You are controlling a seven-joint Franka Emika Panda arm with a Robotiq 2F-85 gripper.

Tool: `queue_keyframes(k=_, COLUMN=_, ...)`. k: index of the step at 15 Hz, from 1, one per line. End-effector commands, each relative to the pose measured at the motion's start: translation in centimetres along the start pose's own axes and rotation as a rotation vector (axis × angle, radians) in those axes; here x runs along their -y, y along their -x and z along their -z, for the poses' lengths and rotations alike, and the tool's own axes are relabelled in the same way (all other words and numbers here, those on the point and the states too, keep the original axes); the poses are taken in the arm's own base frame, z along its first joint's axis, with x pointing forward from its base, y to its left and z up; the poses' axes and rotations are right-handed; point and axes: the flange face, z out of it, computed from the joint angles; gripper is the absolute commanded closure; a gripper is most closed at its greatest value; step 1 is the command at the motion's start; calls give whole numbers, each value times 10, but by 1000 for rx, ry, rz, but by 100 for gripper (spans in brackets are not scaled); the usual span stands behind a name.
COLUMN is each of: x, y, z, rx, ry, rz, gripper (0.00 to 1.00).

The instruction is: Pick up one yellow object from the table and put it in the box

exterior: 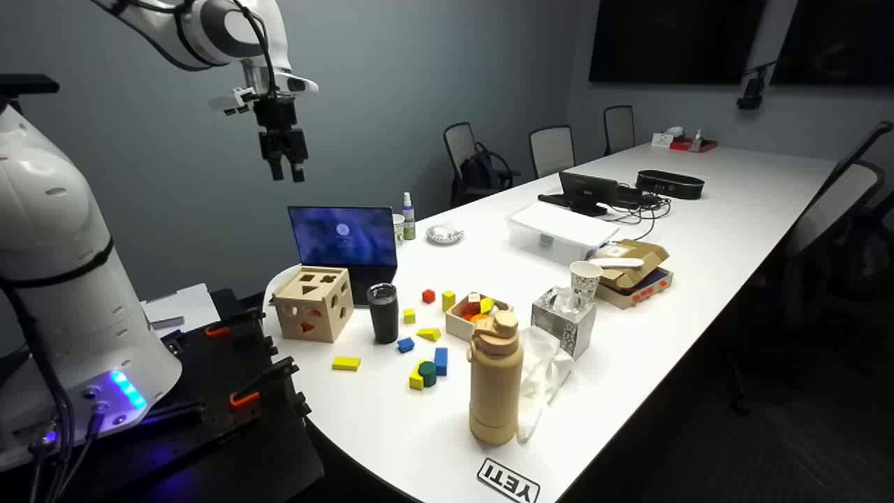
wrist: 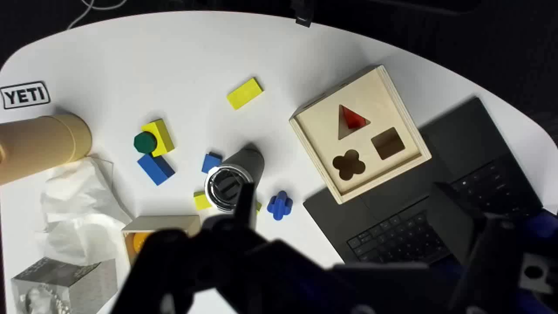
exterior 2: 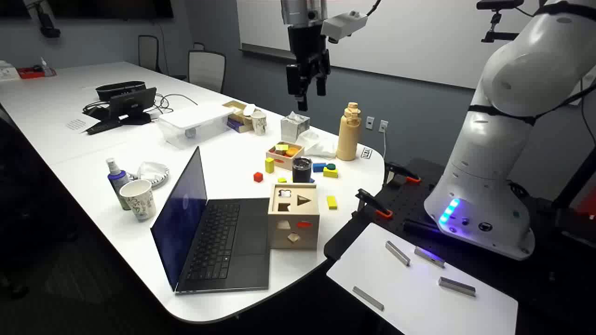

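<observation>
The box, a light wooden cube with shaped holes, stands by the laptop in both exterior views [exterior: 293, 327] [exterior 2: 307, 237] and the wrist view [wrist: 318, 131]; red shows through its triangular hole. A flat yellow block [exterior: 346, 363] lies alone near the table's edge, also in the wrist view [wrist: 244, 93]. Other yellow pieces are a block touching a green piece [wrist: 161, 135], a wedge [exterior: 429, 334], a cube [exterior: 409, 316] and an upright block [exterior: 448, 301]. My gripper [exterior: 288, 172] [exterior 2: 311, 96] is high above the table, open and empty, its fingers wide apart in the wrist view [wrist: 348, 196].
A black tumbler [exterior: 384, 318] stands between the box and the blocks. An open laptop [exterior 2: 233, 242] touches or nearly touches the box. A small wooden tray [exterior: 457, 327] of pieces, a tall tan bottle [exterior: 496, 391] and a tissue box [exterior: 562, 328] stand beyond the loose blocks.
</observation>
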Motion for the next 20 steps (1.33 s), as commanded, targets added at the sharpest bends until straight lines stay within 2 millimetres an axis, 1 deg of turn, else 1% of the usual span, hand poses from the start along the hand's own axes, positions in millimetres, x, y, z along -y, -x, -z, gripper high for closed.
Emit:
queue_keyframes(k=1, x=0, y=0, z=0, rx=1, ry=0, rz=0, gripper=0)
queue_keyframes(k=2, x=0, y=0, z=0, rx=1, ry=0, rz=0, gripper=0)
queue_keyframes(k=3, x=-7, y=-3, z=-3, rx=-4, ry=-5, rz=-47, gripper=0)
queue_keyframes(k=5, x=-31, y=-9, z=-15, rx=-5, ry=-17, rz=-190, gripper=0)
queue_keyframes(k=7, x=-61, y=-13, z=-35, rx=-13, ry=-40, rz=-303, gripper=0)
queue_keyframes(k=9, x=-93, y=-15, z=-66, rx=-17, ry=-81, rz=-413, gripper=0)
queue_keyframes(k=10, x=-106, y=-14, z=-86, rx=-24, ry=-88, rz=-469, gripper=0)
queue_keyframes(k=12, x=-126, y=-10, z=-127, rx=-37, ry=-111, rz=-586, gripper=0)
queue_keyframes(k=13, x=-131, y=-6, z=-148, rx=-42, ry=-119, rz=-645, gripper=0)
queue_keyframes(k=15, x=-131, y=5, z=-185, rx=-37, ry=-141, rz=-766, gripper=0)
queue_keyframes(k=16, x=-129, y=-5, z=-202, rx=-30, ry=-148, rz=-825, gripper=0)
queue_keyframes(k=18, x=-123, y=0, z=-230, rx=-22, ry=-157, rz=-940, gripper=0)
queue_keyframes(k=19, x=-125, y=2, z=-244, rx=-23, ry=-157, rz=-993, gripper=0)
queue_keyframes(k=20, x=-131, y=4, z=-253, rx=-27, ry=-150, rz=-1043, gripper=0)
